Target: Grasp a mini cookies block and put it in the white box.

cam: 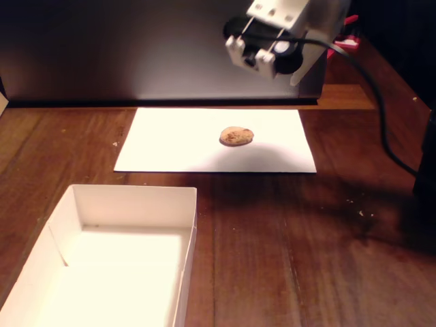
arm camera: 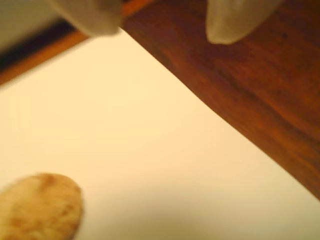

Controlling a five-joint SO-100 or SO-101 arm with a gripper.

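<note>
Tan mini cookies block (cam: 236,136) lying flat on white paper sheet (cam: 170,139), long axis running left-right in fixed view; gripper (arm camera: 165,25) hovering above, fingers apart, holding nothing; white box (cam: 187,225) sitting nearer camera, on wooden table (cam: 306,238).

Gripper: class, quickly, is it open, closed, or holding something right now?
Gripper: open and empty in the wrist view; the cookie lies on the paper, untouched.

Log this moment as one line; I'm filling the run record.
phase: approach | gripper: open, empty, raised | cookie: on white paper sheet, untouched | white box: empty, near side of wooden table
</note>
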